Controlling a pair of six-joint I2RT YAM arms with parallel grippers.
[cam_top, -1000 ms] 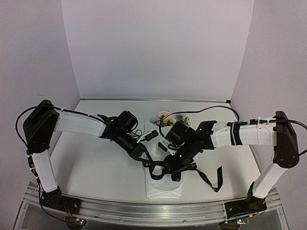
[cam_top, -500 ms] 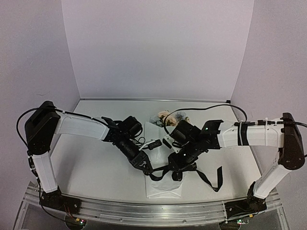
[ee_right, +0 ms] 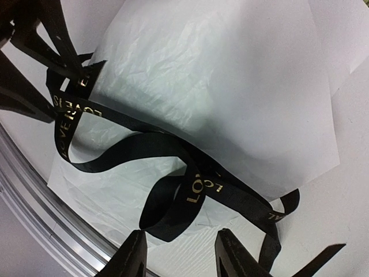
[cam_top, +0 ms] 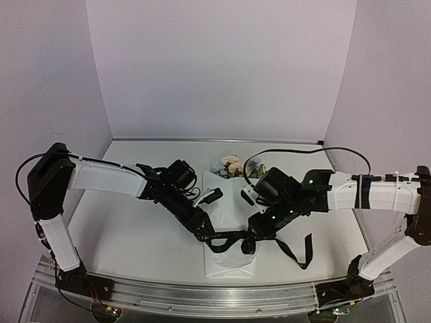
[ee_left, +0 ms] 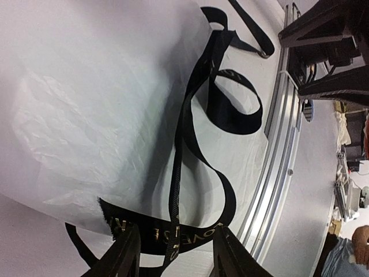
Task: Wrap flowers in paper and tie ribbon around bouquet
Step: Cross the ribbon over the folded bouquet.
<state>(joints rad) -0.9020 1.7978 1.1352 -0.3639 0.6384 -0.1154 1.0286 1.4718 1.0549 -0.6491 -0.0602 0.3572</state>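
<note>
On table, bouquet, flowers rearward.

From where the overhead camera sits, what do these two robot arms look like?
Both the left arm and right arm have white tubular links joined by chunky black joints. Thin black cables loop off them, a black band wraps the right one, and each ends in flat black fingers.

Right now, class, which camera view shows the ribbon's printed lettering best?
The right wrist view: the ribbon lies close, its gold LOVE print readable. The left wrist view shows the ribbon mostly edge-on, lettering only at the bottom. The top view shows the ribbon thin and black, print too small.
</note>
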